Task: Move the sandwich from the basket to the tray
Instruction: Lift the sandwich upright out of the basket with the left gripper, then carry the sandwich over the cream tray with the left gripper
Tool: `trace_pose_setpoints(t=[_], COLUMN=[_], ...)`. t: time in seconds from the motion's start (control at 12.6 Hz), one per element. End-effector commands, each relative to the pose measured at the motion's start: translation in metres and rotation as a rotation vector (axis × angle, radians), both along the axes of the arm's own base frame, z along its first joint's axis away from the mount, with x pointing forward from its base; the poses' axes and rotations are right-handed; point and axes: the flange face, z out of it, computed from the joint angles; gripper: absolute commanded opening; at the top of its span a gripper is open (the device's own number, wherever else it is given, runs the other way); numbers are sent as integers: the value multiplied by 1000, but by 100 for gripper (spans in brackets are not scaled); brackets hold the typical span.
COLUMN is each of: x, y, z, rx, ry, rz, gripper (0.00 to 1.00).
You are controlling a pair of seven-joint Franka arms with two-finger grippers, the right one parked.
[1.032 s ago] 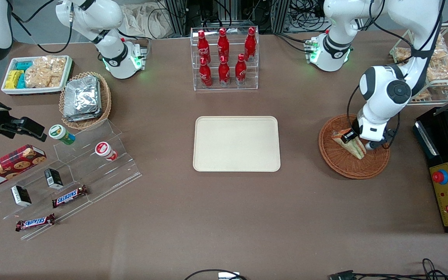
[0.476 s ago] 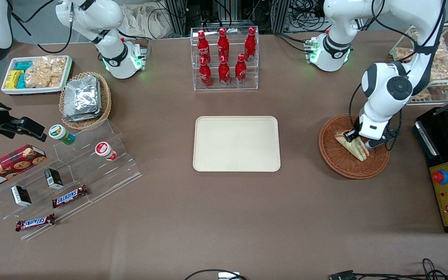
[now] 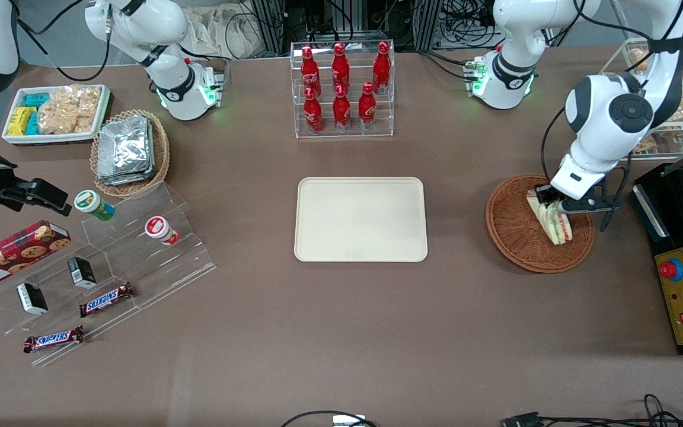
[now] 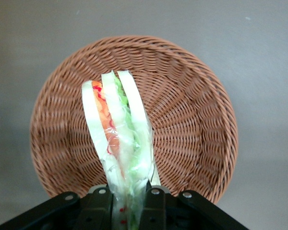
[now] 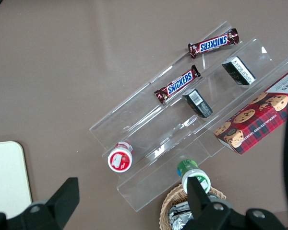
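Note:
My left gripper (image 3: 550, 201) hangs above the reddish-brown woven basket (image 3: 513, 237), shut on the sandwich (image 3: 552, 220). The wedge of white bread with red, orange and green filling hangs point down, lifted clear of the basket floor. In the left wrist view the sandwich (image 4: 119, 132) sticks out from between the black fingers (image 4: 154, 206) of the gripper (image 4: 126, 203), with the basket (image 4: 192, 129) spread below it. The cream-beige tray (image 3: 360, 219) lies flat at the table's middle, toward the parked arm's end from the basket, with nothing on it.
A clear rack of red bottles (image 3: 341, 89) stands farther from the front camera than the tray. A black machine with a red button (image 3: 682, 261) sits beside the basket at the working arm's end. A wire rack of snack bags (image 3: 667, 101) stands above it.
The gripper has risen with the sandwich and shifted a little toward the working arm's end; the sandwich has come up off the basket floor.

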Motion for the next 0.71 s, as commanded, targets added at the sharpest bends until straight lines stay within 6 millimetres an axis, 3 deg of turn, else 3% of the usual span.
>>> trace_pose_setpoints(t=[0.0, 0.16, 0.63], x=[7, 8, 20], y=[-5, -20, -104], z=[33, 45, 86], rx=[5, -24, -166], ry=[37, 30, 51], rz=[-117, -194, -245], gripper=[0, 0, 0])
